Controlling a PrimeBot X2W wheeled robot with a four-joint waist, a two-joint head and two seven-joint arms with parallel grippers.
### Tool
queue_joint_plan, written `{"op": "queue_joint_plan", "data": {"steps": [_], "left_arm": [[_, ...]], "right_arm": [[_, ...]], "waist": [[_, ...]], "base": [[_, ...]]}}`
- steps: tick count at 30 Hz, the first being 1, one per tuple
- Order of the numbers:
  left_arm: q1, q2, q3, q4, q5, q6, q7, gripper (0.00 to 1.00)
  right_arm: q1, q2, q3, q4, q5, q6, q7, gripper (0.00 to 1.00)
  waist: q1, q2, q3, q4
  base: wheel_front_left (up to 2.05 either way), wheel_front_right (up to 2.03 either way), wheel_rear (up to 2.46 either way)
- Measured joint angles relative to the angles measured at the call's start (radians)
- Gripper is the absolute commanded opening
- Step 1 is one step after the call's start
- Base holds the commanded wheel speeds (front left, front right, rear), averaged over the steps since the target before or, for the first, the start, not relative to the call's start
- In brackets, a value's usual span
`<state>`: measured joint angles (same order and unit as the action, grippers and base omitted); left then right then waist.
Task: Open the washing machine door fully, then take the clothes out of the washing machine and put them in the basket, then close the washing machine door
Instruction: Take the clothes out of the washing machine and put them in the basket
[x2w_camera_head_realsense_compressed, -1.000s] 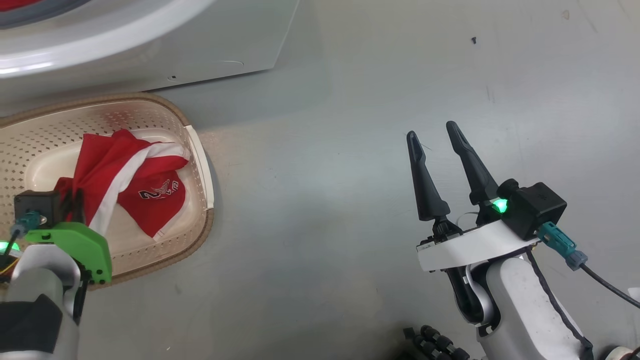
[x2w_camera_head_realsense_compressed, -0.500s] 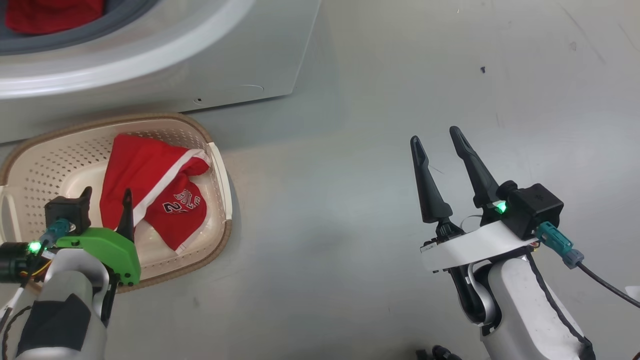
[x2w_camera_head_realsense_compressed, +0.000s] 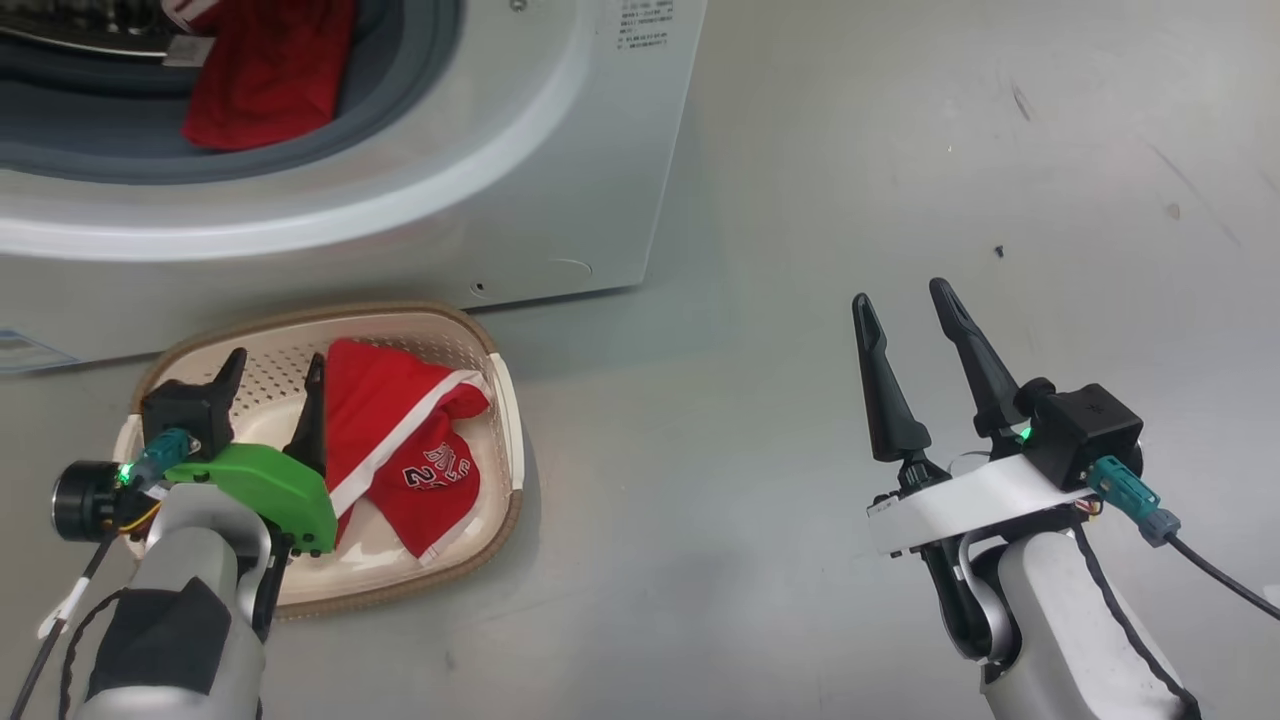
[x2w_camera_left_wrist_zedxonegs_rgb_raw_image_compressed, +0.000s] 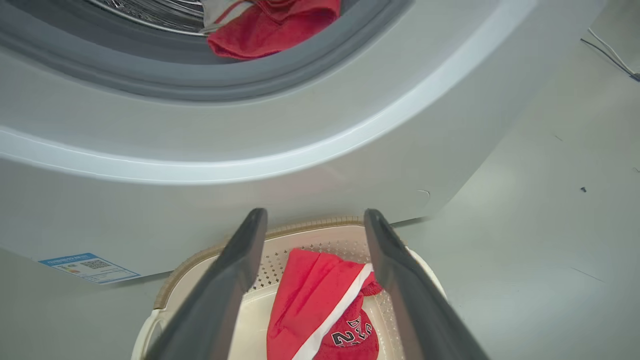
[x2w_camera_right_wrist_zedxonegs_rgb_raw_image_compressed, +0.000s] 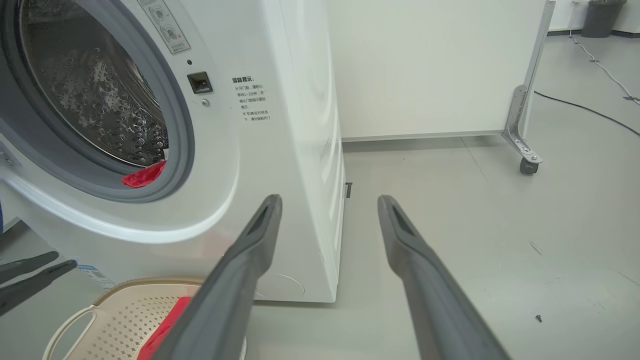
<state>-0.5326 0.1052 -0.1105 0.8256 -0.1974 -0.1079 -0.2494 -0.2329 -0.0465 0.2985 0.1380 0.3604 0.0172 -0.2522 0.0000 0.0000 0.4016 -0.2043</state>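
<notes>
In the head view, the washing machine (x2w_camera_head_realsense_compressed: 560, 200) stands at the top left. The basket (x2w_camera_head_realsense_compressed: 512, 470) is on the floor just in front of its lower edge. A red garment (x2w_camera_head_realsense_compressed: 400, 450) with white trim lies inside the basket, toward its right side. The other red garment (x2w_camera_head_realsense_compressed: 265, 85) lies in the drum, at the lower edge of the opening. The left gripper (x2w_camera_head_realsense_compressed: 275, 385) hangs over the left part of the basket, released and empty. The right gripper (x2w_camera_head_realsense_compressed: 902, 300) is above bare floor, well apart from the basket, also released and empty.

In the left wrist view, the left gripper (x2w_camera_left_wrist_zedxonegs_rgb_raw_image_compressed: 315, 214) has its fingers spread, and the red garment (x2w_camera_left_wrist_zedxonegs_rgb_raw_image_compressed: 310, 295) shows between them in the basket (x2w_camera_left_wrist_zedxonegs_rgb_raw_image_compressed: 165, 295). The other red garment (x2w_camera_left_wrist_zedxonegs_rgb_raw_image_compressed: 275, 30) rests on the grey seal.

In the right wrist view, the right gripper (x2w_camera_right_wrist_zedxonegs_rgb_raw_image_compressed: 330, 200) is spread wide beside the corner of the washing machine (x2w_camera_right_wrist_zedxonegs_rgb_raw_image_compressed: 280, 150). The basket (x2w_camera_right_wrist_zedxonegs_rgb_raw_image_compressed: 125, 305) is at the bottom left.
</notes>
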Motion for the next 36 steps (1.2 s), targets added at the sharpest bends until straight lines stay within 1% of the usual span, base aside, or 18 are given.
{"op": "queue_joint_plan", "data": {"steps": [3,14,19,23,29,31,36], "left_arm": [[0.009,-0.009,0.004,-0.029,-0.011,-0.001,-0.002,1.0],[0.111,-0.027,0.032,-0.22,-0.015,-0.003,-0.002,1.0],[0.154,-0.035,0.036,-0.266,-0.016,-0.003,-0.002,1.0],[0.206,-0.035,0.045,-0.306,-0.016,-0.003,-0.002,1.0],[0.284,-0.037,0.049,-0.362,-0.016,-0.003,-0.002,1.0],[0.3,-0.038,0.049,-0.383,-0.015,-0.003,-0.002,1.0],[0.34,-0.043,0.049,-0.422,-0.015,-0.004,-0.002,1.0]], "right_arm": [[0.018,0.0,-0.014,0.007,-0.002,0.002,0.0,1.0],[0.087,0.0,-0.063,0.013,-0.012,0.012,0.0,1.0],[0.119,0.0,-0.079,0.013,-0.013,0.014,0.0,1.0],[0.15,-0.001,-0.084,0.016,-0.019,0.025,0.0,1.0],[0.179,-0.001,-0.086,0.014,-0.029,0.026,0.0,1.0],[0.184,0.0,-0.09,0.012,-0.029,0.034,0.0,1.0],[0.194,0.0,-0.095,0.008,-0.029,0.035,0.0,1.0]], "waist": [[0.0,0.0,-0.037,0.016],[0.0,0.0,-0.161,0.076],[0.0,0.0,-0.198,0.097],[0.0,0.0,-0.234,0.115],[-0.0001,0.0,-0.278,0.129],[-0.0001,0.0,-0.286,0.131],[0.0,0.0,-0.303,0.133]], "base": [[0.0,0.0,0.0],[0.0,0.0,0.0],[0.0,0.0,0.0],[0.0,0.0,0.0],[0.0,0.0,0.0],[0.0,0.0,0.0],[0.0,0.0,0.0]]}}
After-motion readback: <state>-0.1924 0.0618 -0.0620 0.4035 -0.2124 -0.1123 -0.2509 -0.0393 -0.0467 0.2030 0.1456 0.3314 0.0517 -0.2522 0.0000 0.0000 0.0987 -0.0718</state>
